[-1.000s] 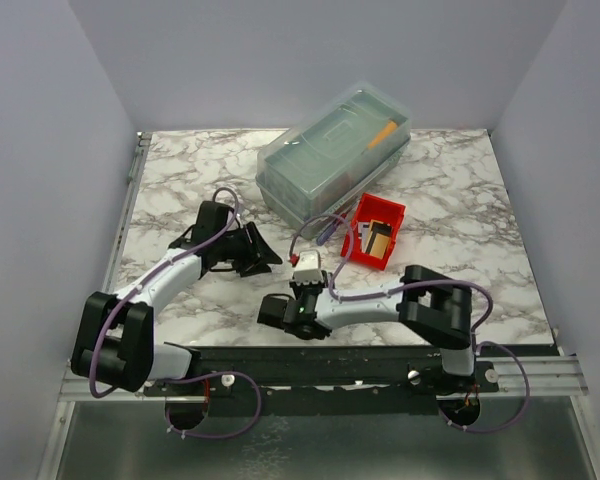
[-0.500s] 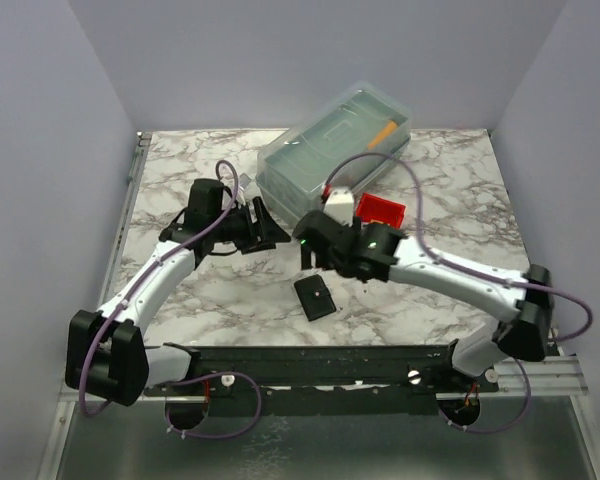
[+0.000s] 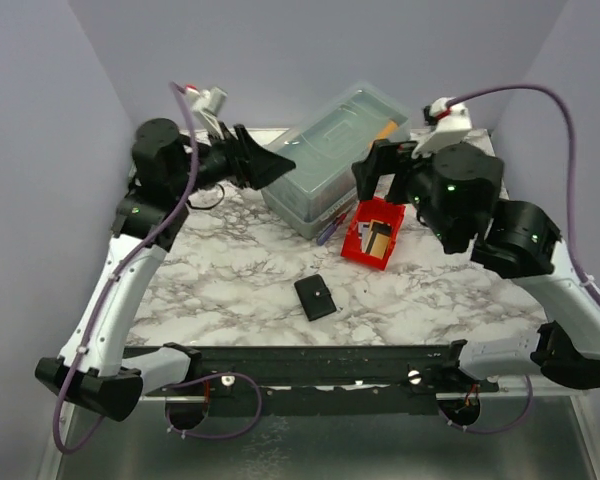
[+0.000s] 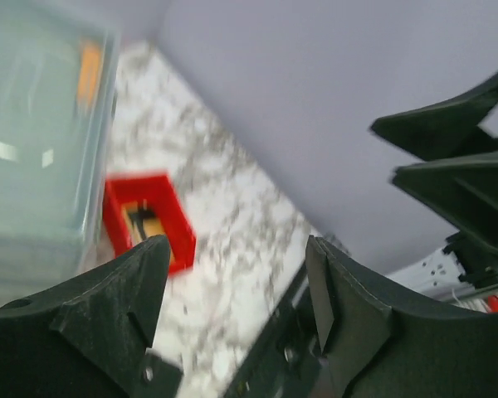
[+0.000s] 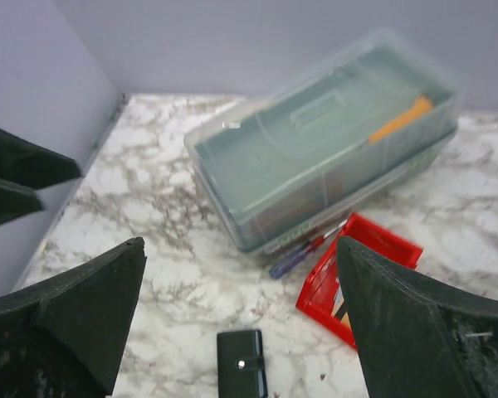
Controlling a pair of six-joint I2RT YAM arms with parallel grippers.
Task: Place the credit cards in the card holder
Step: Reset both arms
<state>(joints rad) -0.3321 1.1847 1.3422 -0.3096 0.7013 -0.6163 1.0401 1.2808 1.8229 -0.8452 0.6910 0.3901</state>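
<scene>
The card holder (image 3: 315, 297) is a small black wallet, snapped shut, lying flat on the marble near the front middle; it also shows in the right wrist view (image 5: 241, 363). Credit cards (image 3: 380, 240) stand inside the red bin (image 3: 358, 246), a tan one foremost (image 4: 153, 228). My left gripper (image 3: 278, 170) hangs high over the clear box, open and empty (image 4: 236, 282). My right gripper (image 3: 380, 185) is raised above the red bin, wide open with nothing in it (image 5: 241, 249). Both grippers are well above the holder.
A large clear lidded box (image 3: 335, 155) stands at the back middle, with an orange item inside. A blue-and-red pen (image 3: 327, 232) lies between the box and the red bin (image 5: 365, 265). Walls close in on the left, back and right.
Both arms have lifted off the table and swung up and back, the right one from the front middle. The card holder stays on the marble, and both grippers have opened wider.
</scene>
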